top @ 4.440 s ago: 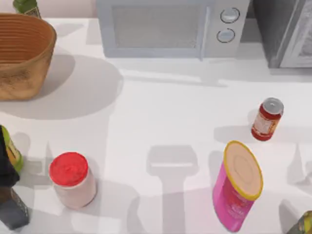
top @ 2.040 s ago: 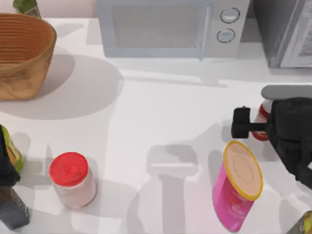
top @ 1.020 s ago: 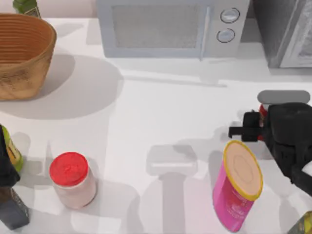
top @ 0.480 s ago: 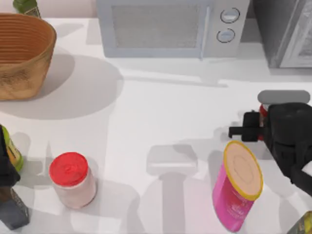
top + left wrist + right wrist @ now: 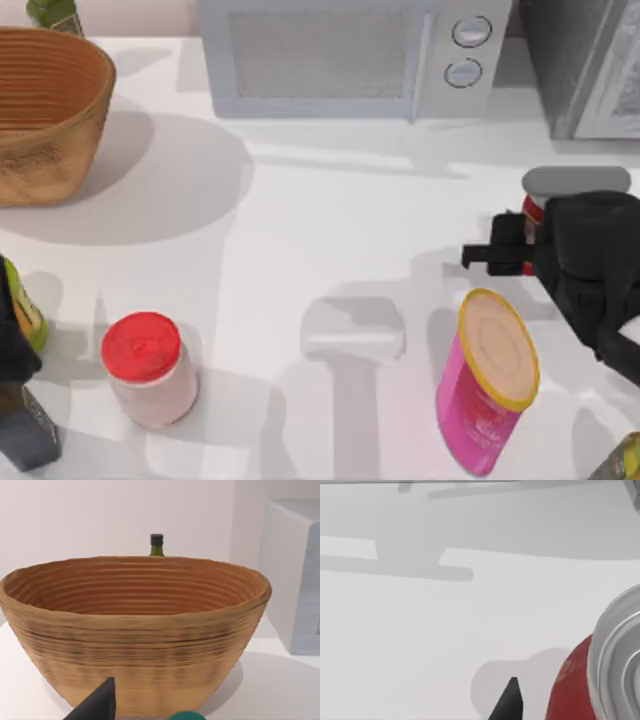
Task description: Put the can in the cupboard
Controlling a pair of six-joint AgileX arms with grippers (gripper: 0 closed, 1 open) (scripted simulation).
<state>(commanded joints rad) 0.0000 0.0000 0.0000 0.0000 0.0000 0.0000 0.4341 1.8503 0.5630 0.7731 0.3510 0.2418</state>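
Right gripper (image 5: 520,245) at right of frame, closed around the can (image 5: 532,208); can mostly hidden beneath it.

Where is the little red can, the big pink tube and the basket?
can (image 5: 570,690): right wrist view, red side wall below the silver top.
pink canister (image 5: 497,348): top view, its pale lid.
basket (image 5: 135,645): left wrist view, outer woven wall.

The can (image 5: 615,675) shows a brushed metal top and glossy red side; the basket (image 5: 135,640) is rough woven wicker; the surface (image 5: 340,260) is smooth matt white.
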